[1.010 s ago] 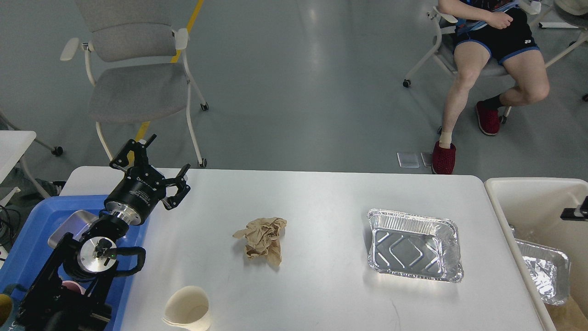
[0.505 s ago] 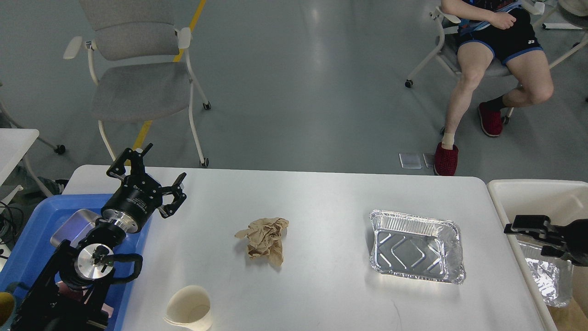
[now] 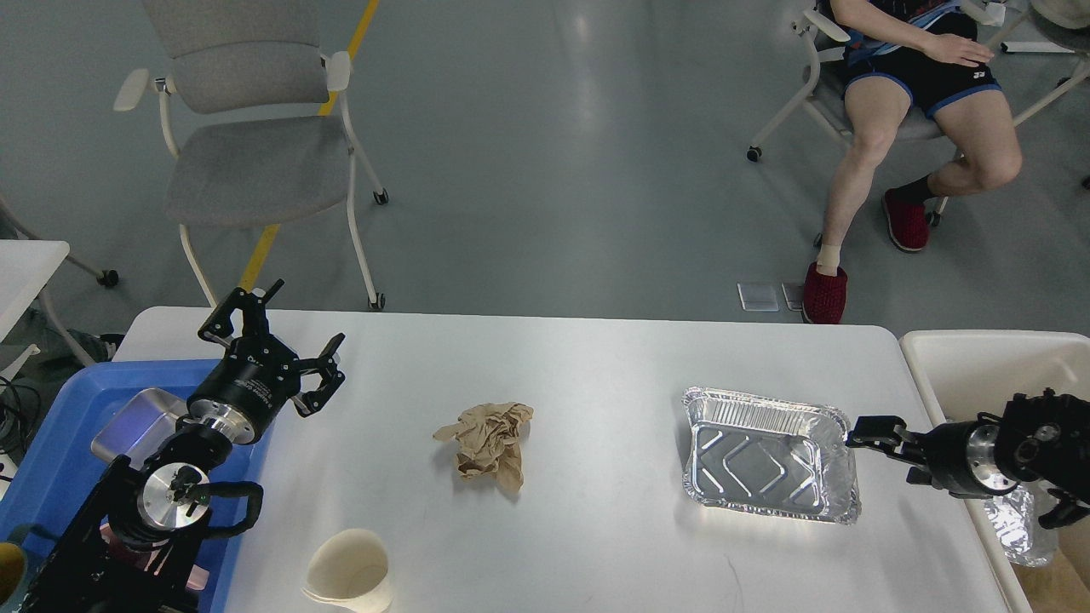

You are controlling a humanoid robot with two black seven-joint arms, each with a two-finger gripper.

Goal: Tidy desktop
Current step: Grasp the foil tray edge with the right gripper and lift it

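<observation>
The white desktop (image 3: 596, 366) holds a crumpled brown paper (image 3: 488, 443) at its middle, an empty foil tray (image 3: 766, 455) at the right and a paper cup (image 3: 349, 572) on its side at the front left. My left gripper (image 3: 279, 342) is open and empty, raised over the desktop's back left corner. My right gripper (image 3: 880, 456) is open and empty, just right of the foil tray's right rim, its upper finger close to that rim.
A blue tray (image 3: 51, 443) at the left holds a metal box (image 3: 128, 421) under my left arm. A cream bin (image 3: 988, 366) at the right holds another foil tray (image 3: 1018, 528). A grey chair (image 3: 247, 162) and a seated person (image 3: 920, 102) are behind the desktop.
My right arm has come in from the right, over the bin, to the foil tray's right rim. My left gripper has shifted only slightly and stays open.
</observation>
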